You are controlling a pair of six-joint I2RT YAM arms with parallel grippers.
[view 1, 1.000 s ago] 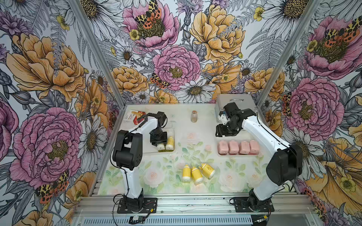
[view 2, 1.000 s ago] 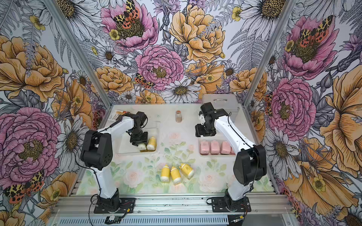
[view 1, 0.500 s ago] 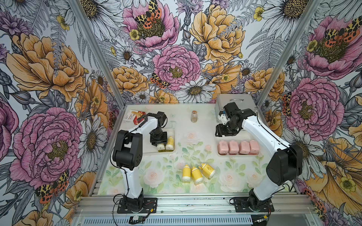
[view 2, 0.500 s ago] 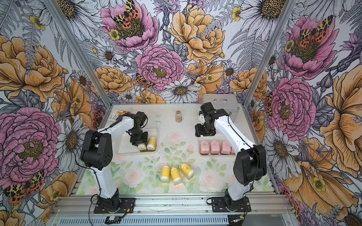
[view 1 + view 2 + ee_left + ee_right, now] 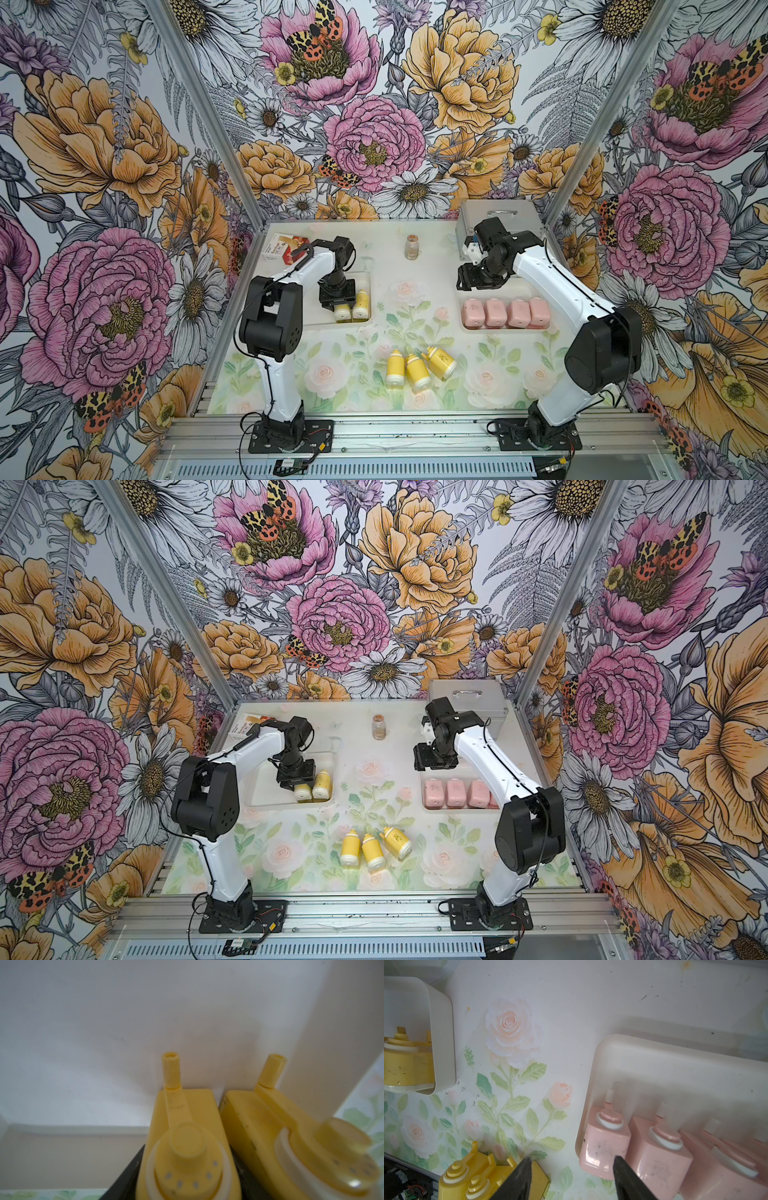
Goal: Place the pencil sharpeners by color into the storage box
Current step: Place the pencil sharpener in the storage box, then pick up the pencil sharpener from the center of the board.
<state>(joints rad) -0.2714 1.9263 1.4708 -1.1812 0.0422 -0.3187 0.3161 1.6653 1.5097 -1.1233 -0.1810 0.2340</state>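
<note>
Two yellow pencil sharpeners (image 5: 360, 303) stand side by side in the left white storage box (image 5: 320, 319). My left gripper (image 5: 338, 300) reaches down into it. Its black jaws flank one yellow sharpener (image 5: 187, 1147) closely, and their pressure on it does not show. Three more yellow sharpeners (image 5: 417, 372) lie on the table near the front. Several pink sharpeners (image 5: 495, 312) stand in a row in the right storage box (image 5: 498, 330). My right gripper (image 5: 573, 1159) hovers open and empty over the table beside that box's left end (image 5: 432, 762).
A small clear jar (image 5: 411, 247) stands at the back middle. A metal case (image 5: 498, 214) sits at the back right behind the right arm. A red and white carton (image 5: 284, 247) lies at the back left.
</note>
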